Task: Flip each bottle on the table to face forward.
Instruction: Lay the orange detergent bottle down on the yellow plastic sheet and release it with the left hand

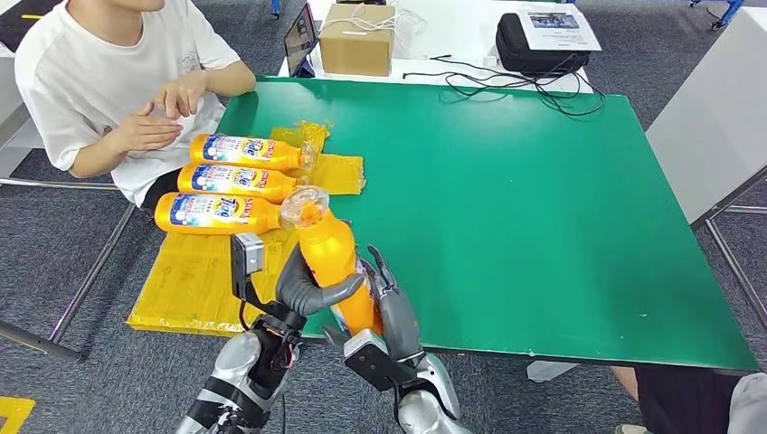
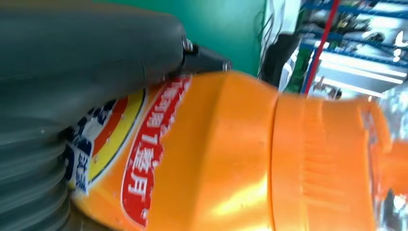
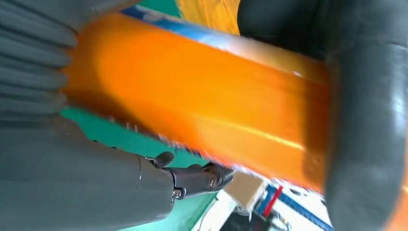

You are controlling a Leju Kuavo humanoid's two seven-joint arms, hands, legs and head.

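The left hand (image 1: 312,287) holds one smooth orange plastic bottle (image 1: 333,258) tilted above the near edge of the green table (image 1: 543,208); three same bottles (image 1: 231,177) lie on yellow crinkled sheet (image 1: 194,280).

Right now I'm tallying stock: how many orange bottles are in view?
4. Three bottles lie side by side on the yellow sheet; the fourth bottle is held by the left hand.

Glossy orange plastic bottle (image 1: 330,258) with red, yellow and blue label, three orange bottles with blue-and-white labels (image 1: 233,179) beside it, crinkled yellow plastic sheet (image 1: 199,280) beneath them, flat green tabletop (image 1: 525,199), grey carpet (image 1: 669,54).
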